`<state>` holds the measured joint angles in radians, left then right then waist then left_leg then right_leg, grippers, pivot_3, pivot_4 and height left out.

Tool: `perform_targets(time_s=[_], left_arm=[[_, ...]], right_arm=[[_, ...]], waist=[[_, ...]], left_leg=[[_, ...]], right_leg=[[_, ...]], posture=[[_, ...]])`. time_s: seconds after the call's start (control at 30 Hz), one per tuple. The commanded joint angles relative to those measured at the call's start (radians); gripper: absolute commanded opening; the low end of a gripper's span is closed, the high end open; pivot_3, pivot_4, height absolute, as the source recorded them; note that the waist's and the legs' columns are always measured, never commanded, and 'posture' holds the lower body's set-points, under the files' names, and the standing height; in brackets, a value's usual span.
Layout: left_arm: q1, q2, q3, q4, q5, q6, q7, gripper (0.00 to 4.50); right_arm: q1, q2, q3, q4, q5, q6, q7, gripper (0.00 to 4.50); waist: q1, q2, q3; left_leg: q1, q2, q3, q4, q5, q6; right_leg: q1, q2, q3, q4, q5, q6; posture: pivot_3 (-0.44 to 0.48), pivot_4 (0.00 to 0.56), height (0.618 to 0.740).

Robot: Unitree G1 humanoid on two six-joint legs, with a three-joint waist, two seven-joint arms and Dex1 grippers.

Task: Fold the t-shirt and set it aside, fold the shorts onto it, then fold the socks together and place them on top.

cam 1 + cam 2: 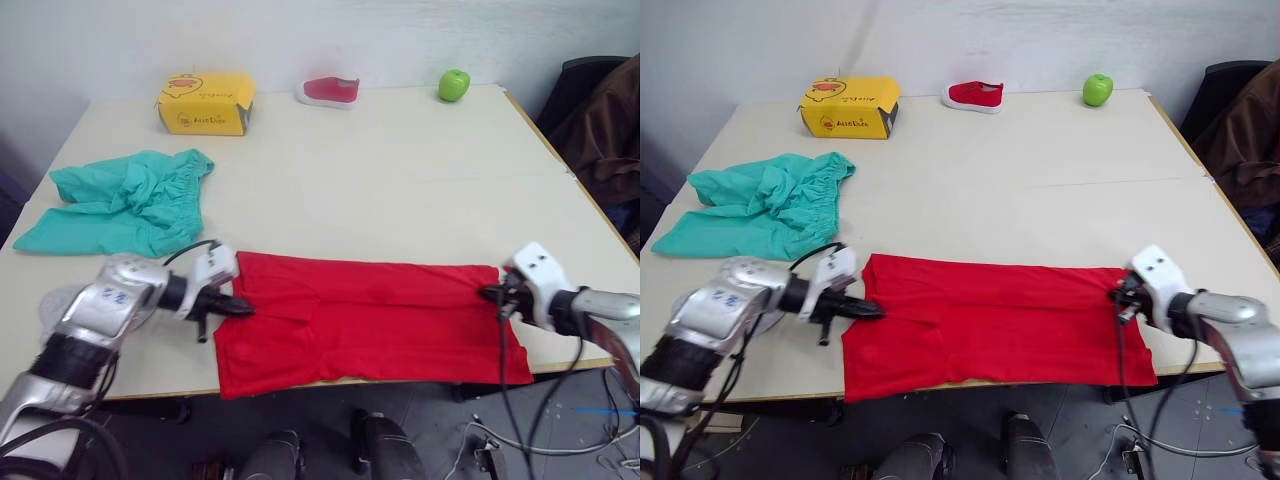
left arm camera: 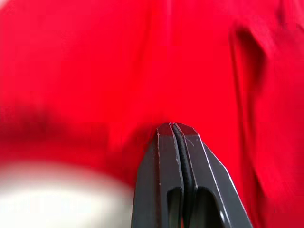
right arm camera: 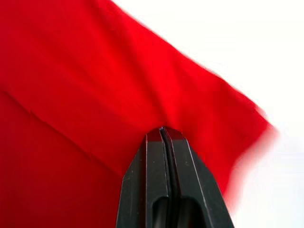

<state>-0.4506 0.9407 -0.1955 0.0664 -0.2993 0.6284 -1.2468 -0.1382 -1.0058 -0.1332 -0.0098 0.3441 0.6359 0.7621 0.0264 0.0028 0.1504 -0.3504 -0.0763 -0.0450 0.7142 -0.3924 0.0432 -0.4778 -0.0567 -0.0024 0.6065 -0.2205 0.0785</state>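
Note:
The red t-shirt (image 1: 370, 320) lies folded into a wide band along the table's front edge. My left gripper (image 1: 245, 308) is at its left edge, fingers pressed together on a pinch of red cloth (image 2: 142, 85). My right gripper (image 1: 490, 294) is at the shirt's right edge, also shut on the fabric (image 3: 95, 85), which puckers at its tips. The teal-green shorts (image 1: 125, 200) lie crumpled at the table's left side, apart from both grippers. The socks are partly hidden behind my left arm.
A yellow cardboard box (image 1: 206, 103), a small red-and-white shoe (image 1: 328, 91) and a green apple (image 1: 454, 84) stand along the far edge of the table (image 1: 400, 190). A chair with a brown garment (image 1: 605, 120) is at the right.

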Motion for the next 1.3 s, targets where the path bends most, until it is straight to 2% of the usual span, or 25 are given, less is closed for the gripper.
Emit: perform_targets(time_s=[0.03, 0.17, 0.27, 0.4, 0.53, 0.63, 0.77, 0.87, 0.97, 1.07, 1.17, 1.23, 1.3], left_arm=[[-0.015, 0.026, 0.096, -0.055, -0.135, 0.115, -0.081, 0.05], [-0.091, -0.012, 0.166, -0.060, -0.237, 0.233, -0.065, 0.05], [-0.232, -0.108, 0.180, -0.009, -0.276, 0.301, -0.003, 0.05], [-0.292, -0.212, 0.028, 0.126, -0.062, 0.095, 0.096, 0.05], [-0.334, -0.319, -0.056, 0.357, 0.104, -0.115, 0.200, 0.05], [-0.325, -0.321, -0.107, 0.474, 0.213, -0.290, 0.216, 0.05], [-0.314, -0.302, -0.069, 0.531, 0.227, -0.365, 0.211, 0.05], [-0.301, -0.283, 0.014, 0.473, 0.147, -0.338, 0.160, 0.05], [-0.270, -0.249, 0.108, 0.296, 0.020, -0.252, 0.072, 0.05], [-0.244, -0.222, 0.179, 0.122, -0.080, -0.186, 0.034, 0.05], [-0.230, -0.196, 0.220, -0.013, -0.169, -0.125, -0.014, 0.66], [-0.237, -0.172, 0.230, -0.078, -0.260, -0.024, -0.068, 1.24], [-0.242, -0.174, 0.226, -0.119, -0.284, -0.003, -0.067, 1.92]], right_arm=[[-0.031, 0.010, -0.064, 0.009, 0.021, -0.015, 0.024, 0.00], [-0.122, 0.043, -0.096, 0.003, 0.073, 0.036, 0.030, 0.00], [-0.233, 0.088, -0.037, -0.020, 0.088, 0.085, 0.024, 0.00], [-0.279, 0.146, 0.061, -0.020, 0.045, 0.113, 0.019, 0.00], [-0.228, 0.145, 0.113, -0.029, 0.004, 0.123, 0.023, 0.00], [-0.147, 0.102, 0.097, -0.070, 0.007, 0.131, 0.050, 0.00], [-0.066, 0.035, 0.048, -0.058, -0.014, 0.087, 0.067, 0.00], [-0.067, 0.012, 0.000, -0.024, -0.014, 0.027, 0.079, 0.00], [-0.159, 0.005, -0.045, -0.018, 0.050, 0.016, 0.144, 0.00], [-0.281, -0.036, 0.002, 0.046, 0.041, 0.017, 0.236, 0.00], [-0.429, -0.048, 0.115, 0.182, -0.024, -0.017, 0.336, 0.61], [-0.522, -0.036, 0.202, 0.280, -0.080, -0.051, 0.407, 1.26], [-0.605, -0.011, 0.279, 0.381, -0.142, -0.084, 0.454, 2.00]], waist=[[-0.001, 0.000, 0.000], [-0.003, 0.000, 0.001], [-0.002, 0.000, 0.001], [-0.002, 0.001, 0.001], [0.001, 0.001, 0.001], [0.002, 0.001, 0.001], [0.000, 0.000, 0.000], [-0.002, 0.000, 0.000], [-0.014, 0.001, 0.001], [-0.017, 0.001, 0.003], [-0.015, 0.001, 0.003], [-0.013, 0.001, 0.003], [-0.008, 0.001, 0.003]], left_leg=[[0.000, 0.000, 0.000, 0.001, 0.000, 0.000], [0.000, 0.000, 0.001, 0.001, 0.000, 0.001], [-0.001, 0.000, 0.000, 0.001, 0.000, 0.001], [-0.001, 0.000, 0.000, 0.001, 0.000, 0.001], [-0.003, -0.001, 0.000, 0.001, 0.000, 0.000], [-0.004, -0.001, 0.000, 0.002, 0.000, 0.000], [0.001, -0.002, 0.000, 0.002, 0.000, 0.000], [0.003, -0.001, 0.000, 0.002, 0.000, 0.000], [-0.001, -0.001, 0.002, 0.001, 0.000, 0.000], [-0.003, -0.001, 0.002, 0.002, 0.000, 0.000], [-0.002, -0.001, 0.001, 0.001, 0.000, 0.000], [-0.002, 0.000, 0.000, 0.000, 0.000, 0.000], [-0.002, -0.001, 0.000, 0.000, 0.000, 0.000]], right_leg=[[0.000, 0.000, 0.000, -0.001, 0.000, 0.000], [-0.001, 0.000, 0.001, 0.000, 0.000, 0.000], [-0.001, 0.000, 0.000, 0.003, 0.000, 0.000], [-0.001, 0.000, -0.001, 0.002, 0.000, 0.000], [-0.003, 0.000, -0.001, 0.002, 0.000, 0.000], [-0.004, 0.000, -0.002, 0.002, 0.000, 0.000], [0.001, -0.001, -0.002, -0.001, 0.000, 0.000], [0.002, -0.001, -0.001, -0.001, 0.000, 0.000], [-0.003, 0.000, 0.002, 0.005, 0.000, 0.000], [-0.006, -0.001, 0.001, 0.005, 0.000, 0.000], [-0.003, -0.001, 0.000, 0.002, 0.000, 0.000], [-0.002, -0.001, -0.001, 0.000, 0.000, 0.000], [-0.002, -0.001, -0.001, 0.000, 0.000, 0.000]], posture=[[0.000, 0.150, 0.740], [0.000, 0.150, 0.740], [0.000, 0.150, 0.740], [0.000, 0.150, 0.740], [0.000, 0.150, 0.740], [0.000, 0.150, 0.740], [0.000, 0.150, 0.740], [0.000, 0.150, 0.740], [0.000, 0.150, 0.740], [0.000, 0.150, 0.740], [0.000, 0.150, 0.740], [0.000, 0.150, 0.740], [0.000, 0.150, 0.740]])
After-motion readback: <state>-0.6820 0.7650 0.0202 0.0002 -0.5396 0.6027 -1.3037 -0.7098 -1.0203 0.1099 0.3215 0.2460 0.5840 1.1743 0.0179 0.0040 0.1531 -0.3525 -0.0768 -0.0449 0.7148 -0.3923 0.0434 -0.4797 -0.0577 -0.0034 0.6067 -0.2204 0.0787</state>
